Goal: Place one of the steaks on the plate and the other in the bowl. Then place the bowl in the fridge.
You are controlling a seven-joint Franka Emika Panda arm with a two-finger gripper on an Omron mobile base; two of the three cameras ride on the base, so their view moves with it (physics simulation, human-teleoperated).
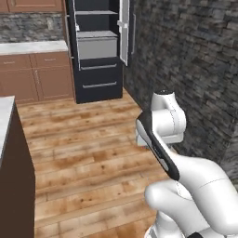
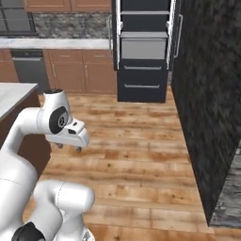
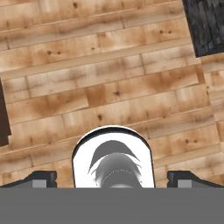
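Hand view looks down at the wood floor; the pincer (image 3: 112, 180) is spread wide, holding nothing. Far ahead the fridge (image 1: 95, 51) stands open. The bowl is probably hard and slippery, best gripped by its rim.

Knotty wood plank floor (image 1: 83, 153), rough dark stone wall (image 1: 195, 60), matt black fridge (image 1: 100, 86), wooden cabinets (image 1: 37, 76).

Fridge (image 1: 100, 46) top beyond frame edge
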